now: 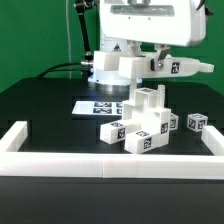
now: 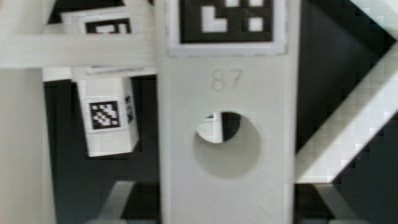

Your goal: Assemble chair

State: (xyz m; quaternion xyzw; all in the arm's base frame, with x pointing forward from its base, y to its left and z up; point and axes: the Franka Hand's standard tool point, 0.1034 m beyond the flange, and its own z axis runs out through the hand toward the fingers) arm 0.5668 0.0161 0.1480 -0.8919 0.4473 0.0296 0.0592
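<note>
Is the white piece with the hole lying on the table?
No, lifted: jaws hold the flat white plastic piece above the black table.

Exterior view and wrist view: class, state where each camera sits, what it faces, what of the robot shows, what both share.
Exterior view: off the arm, outside the border rail, facing the table; arm and gripper show.
Wrist view: on the wrist, close on the held chair piece; the gripper's fingertips show at the bottom edge.
Shared: that chair piece and the gripper.

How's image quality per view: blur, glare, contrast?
Exterior view: even light, no harsh glare; the blocky matte-white plastic chair pieces stand out crisply against the black table. Wrist view: soft, blurred; the flat white holed chair panel fills the middle of the frame, its black-and-white square tag cropped at the edge.
</note>
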